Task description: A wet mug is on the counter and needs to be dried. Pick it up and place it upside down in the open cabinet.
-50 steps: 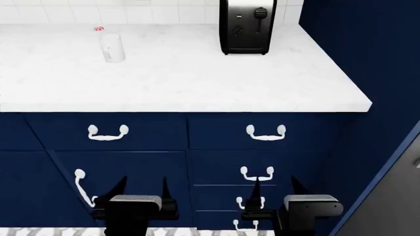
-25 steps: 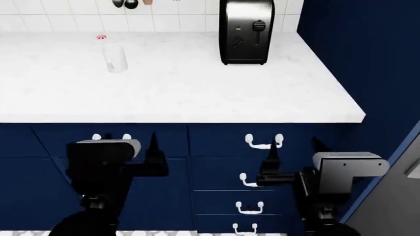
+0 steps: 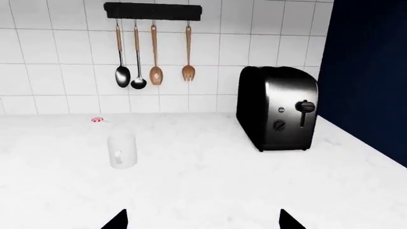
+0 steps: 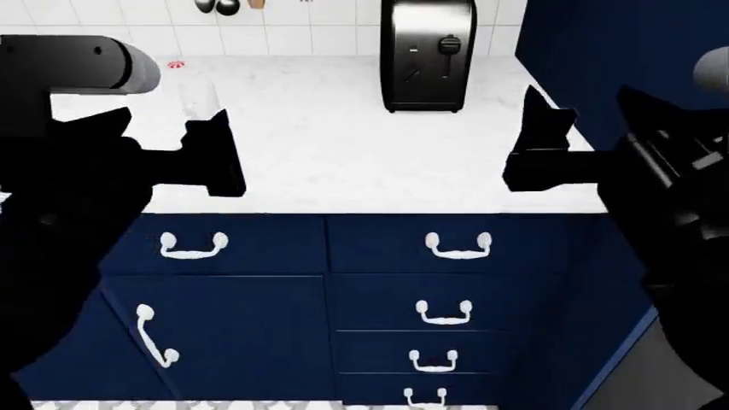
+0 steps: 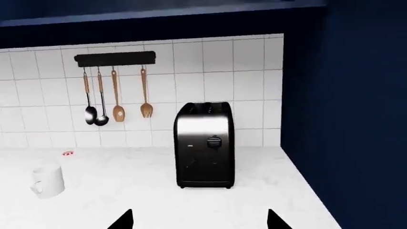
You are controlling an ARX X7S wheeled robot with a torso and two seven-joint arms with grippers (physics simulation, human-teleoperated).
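Note:
The small white mug (image 3: 122, 149) stands upright on the white marble-look counter (image 3: 210, 191), left of the black toaster; it also shows in the right wrist view (image 5: 47, 181) and in the head view (image 4: 200, 96), partly behind my left gripper's finger. My left gripper (image 4: 171, 158) is open and empty, held over the counter's front part, short of the mug (image 3: 202, 222). My right gripper (image 4: 586, 128) is open and empty over the counter's right front (image 5: 199, 220). No open cabinet shows clearly.
A black toaster (image 4: 428, 55) stands at the back right of the counter. Utensils (image 3: 137, 71) hang on a wall rail above a small red-and-white candy (image 3: 97, 119). A tall navy panel (image 4: 615, 51) bounds the counter's right end. Navy drawers with white handles (image 4: 456, 248) lie below.
Both arms have risen from in front of the drawers to counter height, and both grippers now point over the counter. The mug and toaster have not moved.

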